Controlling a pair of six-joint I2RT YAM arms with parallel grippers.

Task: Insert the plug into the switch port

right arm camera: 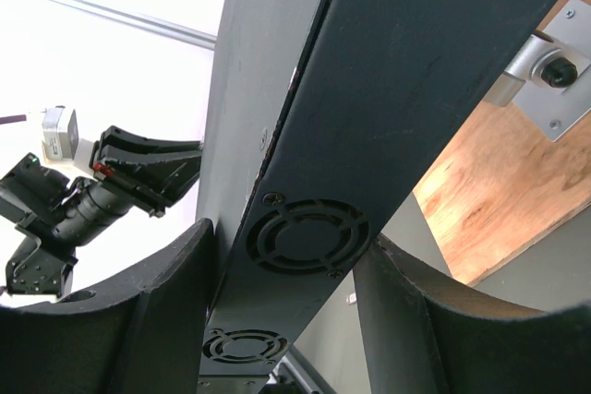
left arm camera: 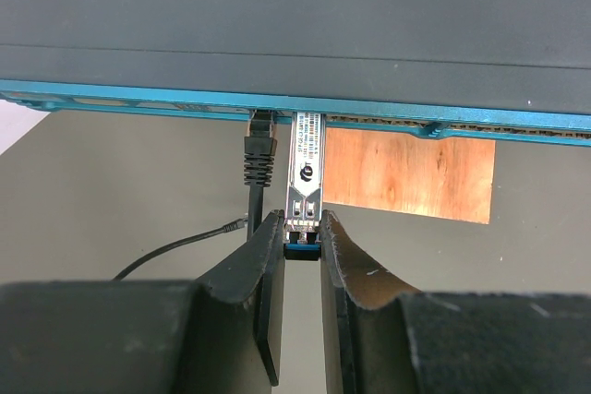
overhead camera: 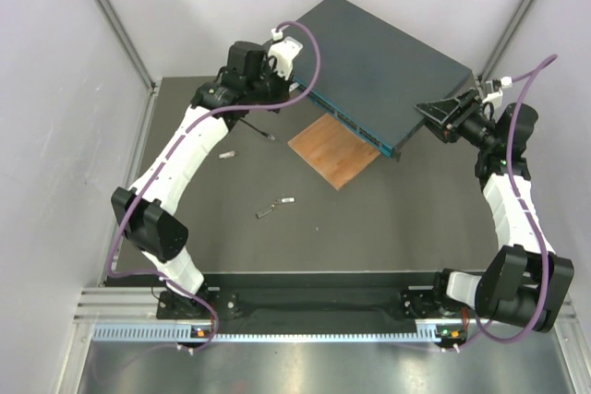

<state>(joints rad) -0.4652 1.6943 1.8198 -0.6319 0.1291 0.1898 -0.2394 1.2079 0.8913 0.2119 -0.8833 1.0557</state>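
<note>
The dark blue-grey switch (overhead camera: 388,71) lies tilted at the back, its teal port face (left arm camera: 138,97) towards my left gripper. A black cable (left arm camera: 171,251) ends in a black-booted plug (left arm camera: 259,159) that sits in a switch port (left arm camera: 261,117); its pale tip is hidden inside. My left gripper (left arm camera: 302,228) is beside that plug, not on it. It is shut on the blue-tabbed end of a silver module (left arm camera: 306,168) stuck in the neighbouring port. My right gripper (right arm camera: 294,232) clamps the switch's fan-vent end (right arm camera: 305,237), also seen from above (overhead camera: 432,115).
A brown wooden board (overhead camera: 334,149) lies under the switch's front edge. Loose grey pieces (overhead camera: 226,155) (overhead camera: 268,212) (overhead camera: 288,200) lie on the dark table. Grey walls stand close on both sides and behind.
</note>
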